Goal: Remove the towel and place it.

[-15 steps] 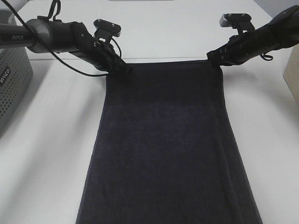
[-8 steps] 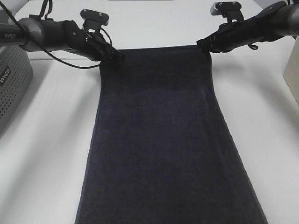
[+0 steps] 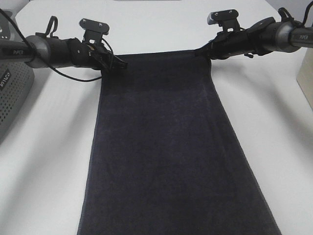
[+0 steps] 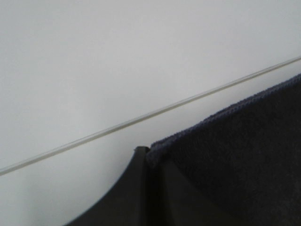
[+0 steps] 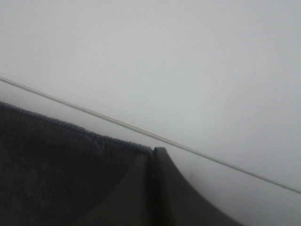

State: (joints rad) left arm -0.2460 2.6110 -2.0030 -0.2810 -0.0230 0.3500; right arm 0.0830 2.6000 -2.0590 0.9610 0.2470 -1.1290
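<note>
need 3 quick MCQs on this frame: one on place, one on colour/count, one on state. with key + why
1. Where does the grey perforated basket sit in the high view?
A. left edge of the white table
B. on the cloth
C. right edge

2. What colour is the large rectangular soft towel?
A. white
B. very dark charcoal
C. red

3. How is the towel held?
A. lying free, both grippers open
B. one corner only
C. left gripper and right gripper each shut on a far corner

Key: 1 A, the basket shows only at the left edge. 2 B, the cloth reads near black against the table. 3 C, each wrist view shows closed jaws pinching a hemmed corner.
</note>
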